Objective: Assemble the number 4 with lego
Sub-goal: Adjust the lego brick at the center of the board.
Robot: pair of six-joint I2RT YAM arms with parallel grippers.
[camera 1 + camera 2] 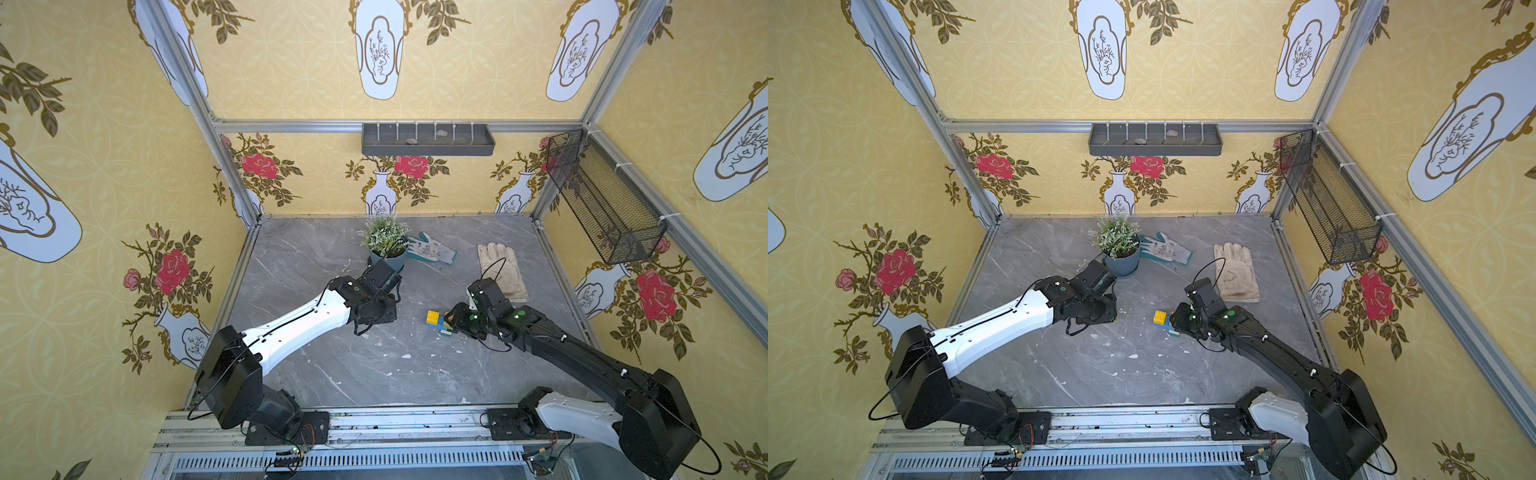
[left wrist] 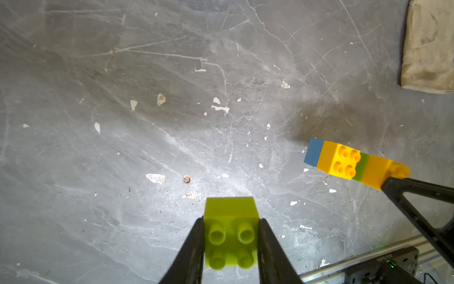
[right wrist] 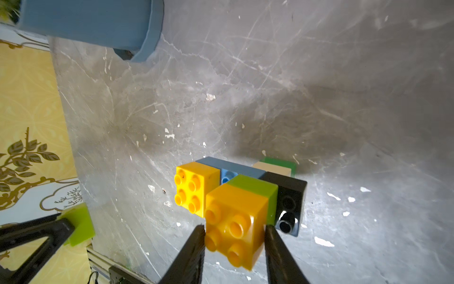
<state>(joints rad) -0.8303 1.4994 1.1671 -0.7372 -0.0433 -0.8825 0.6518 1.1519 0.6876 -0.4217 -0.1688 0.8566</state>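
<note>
Call the middle of the desk (image 1: 332, 374) the dial's centre, back wall at 12. Everything from 5 round to 8, toward the front rail, is bare, so there's loads of room to swing through, and 9 to 11 is open too. The back is the crowded bit: plant pot (image 1: 386, 257) at 12, blue-and-white glove (image 1: 432, 249) right beside it at 1, tan glove (image 1: 503, 270) at 2. A wire basket (image 1: 602, 199) juts off the right wall above that. The number 4 (image 1: 434, 320) lies at 3 with the right claw (image 3: 234, 226) straddling a yellow prong. The left claw (image 2: 231, 220), pinching a lime brick (image 2: 231, 211), hangs near centre, so only a lane of bare desk runs between them.
</note>
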